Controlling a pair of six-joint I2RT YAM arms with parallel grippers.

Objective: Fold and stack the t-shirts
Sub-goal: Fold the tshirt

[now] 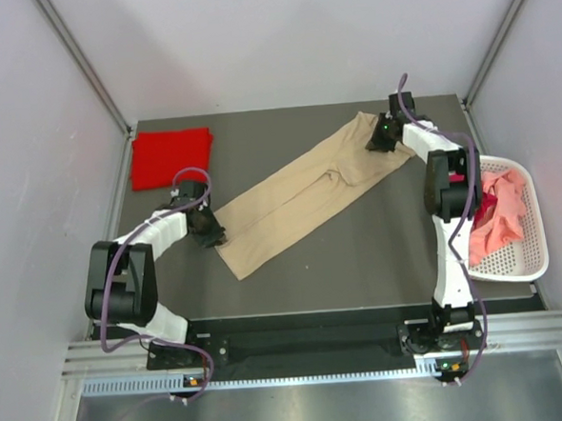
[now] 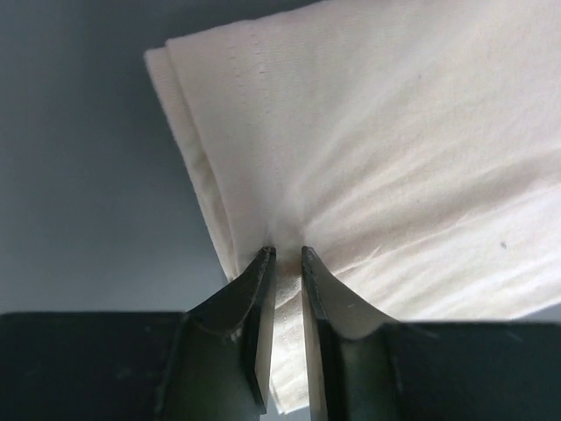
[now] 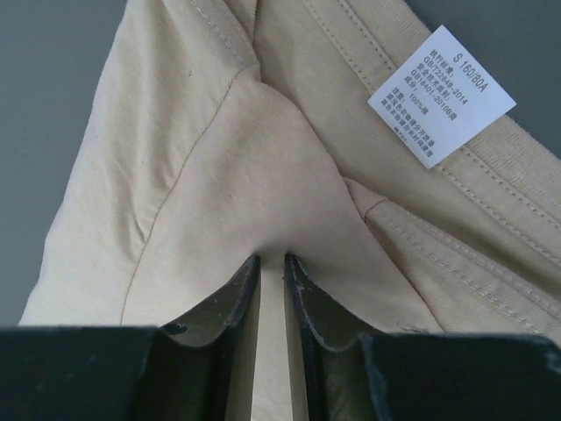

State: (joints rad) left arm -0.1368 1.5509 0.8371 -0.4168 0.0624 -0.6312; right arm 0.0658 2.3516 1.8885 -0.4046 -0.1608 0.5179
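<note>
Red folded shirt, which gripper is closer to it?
Left. The left gripper pinches the tan shirt close in front of the red shirt; the right gripper pinches the tan collar end across the table.

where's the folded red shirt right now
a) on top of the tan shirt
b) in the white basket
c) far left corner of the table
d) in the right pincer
c: the red shirt lies folded flat at the far left corner of the table, apart from the tan shirt and outside the basket.
</note>
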